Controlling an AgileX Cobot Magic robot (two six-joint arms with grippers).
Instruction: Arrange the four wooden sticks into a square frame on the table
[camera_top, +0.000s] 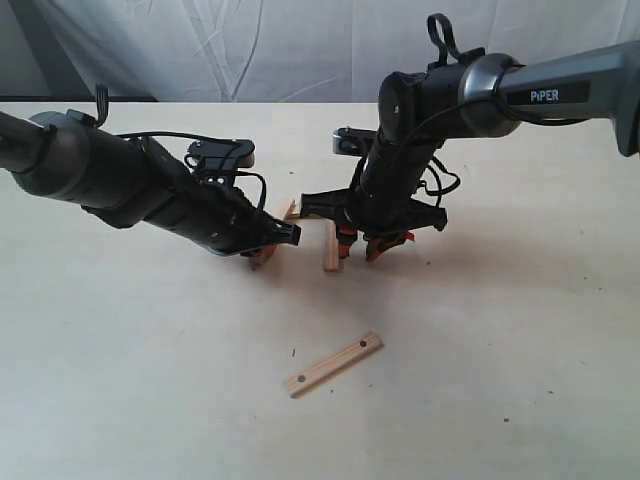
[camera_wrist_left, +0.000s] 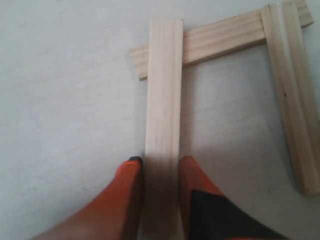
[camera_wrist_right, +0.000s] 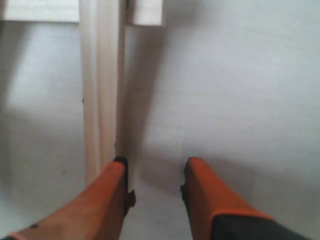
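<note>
Three of the wooden sticks make three sides of a square outline on the table (camera_top: 500, 380). My left gripper (camera_wrist_left: 161, 167) is shut on the near end of one side stick (camera_wrist_left: 163, 90), an orange finger against each edge. That stick's far end lies over the cross stick (camera_wrist_left: 225, 37), which joins the other side stick (camera_wrist_left: 292, 100). My right gripper (camera_wrist_right: 155, 170) is open and holds nothing; one fingertip (camera_wrist_right: 117, 172) stands beside the end of that other side stick (camera_wrist_right: 100, 90). The fourth stick (camera_top: 333, 364), with a dark hole near each end, lies alone nearer the front.
In the exterior view both grippers, the left (camera_top: 265, 252) and the right (camera_top: 372, 245), crowd the sticks at the table's middle. White cloth (camera_top: 250, 50) hangs behind the table. Bare tabletop lies around the lone stick.
</note>
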